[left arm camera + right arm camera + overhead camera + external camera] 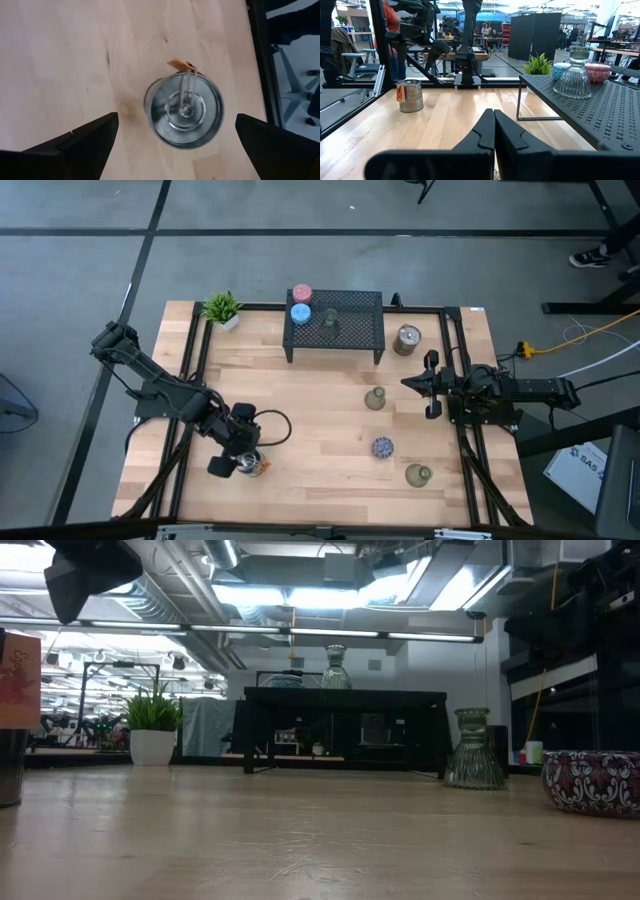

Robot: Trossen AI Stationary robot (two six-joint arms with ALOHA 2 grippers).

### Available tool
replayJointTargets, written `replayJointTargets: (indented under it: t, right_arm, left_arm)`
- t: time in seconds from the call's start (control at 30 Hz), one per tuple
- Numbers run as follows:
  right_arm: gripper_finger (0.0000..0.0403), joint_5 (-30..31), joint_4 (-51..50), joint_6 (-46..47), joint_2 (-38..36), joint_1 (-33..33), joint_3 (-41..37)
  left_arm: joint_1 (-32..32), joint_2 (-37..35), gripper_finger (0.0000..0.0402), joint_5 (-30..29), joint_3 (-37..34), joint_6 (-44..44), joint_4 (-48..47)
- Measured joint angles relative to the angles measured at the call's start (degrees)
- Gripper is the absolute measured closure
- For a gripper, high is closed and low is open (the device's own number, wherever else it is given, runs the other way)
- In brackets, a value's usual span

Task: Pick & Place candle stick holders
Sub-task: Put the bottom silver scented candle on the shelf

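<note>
Pickup step, we reckon: left gripper (177, 150) hangs wide open, empty, right above the shiny silver tin holder with the orange tag (183, 111) near the table's front-left edge. Next we descend and clamp (right gripper (494, 145) waits closed at the right edge).

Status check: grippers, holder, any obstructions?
Left gripper open above the silver holder, not gripping. Right gripper shut, parked at the table's right edge. Nothing in the way.

I saw a pink holder (302, 293), a light blue holder (300, 313) and a clear ribbed glass holder (330, 324) standing upright on the rack. On the wood stood a shiny silver tin (407, 339), two olive-grey holders (375, 399) (418, 475) and a speckled blue bowl (382, 447). Another silver tin (183, 111) with an orange tag stood upright near the front left.
</note>
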Motion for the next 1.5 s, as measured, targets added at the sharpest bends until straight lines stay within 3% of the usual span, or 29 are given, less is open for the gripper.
replayJointTargets:
  t: [0.73, 1.5]
  right_arm:
    - [0.0402, 0.01, -0.02, 0.0, 0.0, -0.01, 0.0]
    - [0.0402, 0.0, 0.0, 0.0, 0.0, 0.01, 0.0]
  left_arm:
    - [-3.37, 6.19, 0.0002, 1.12, 0.07, -1.15, 1.9]
    - [-3.78, 6.67, 0.0002, -1.07, 0.07, -2.19, 1.81]
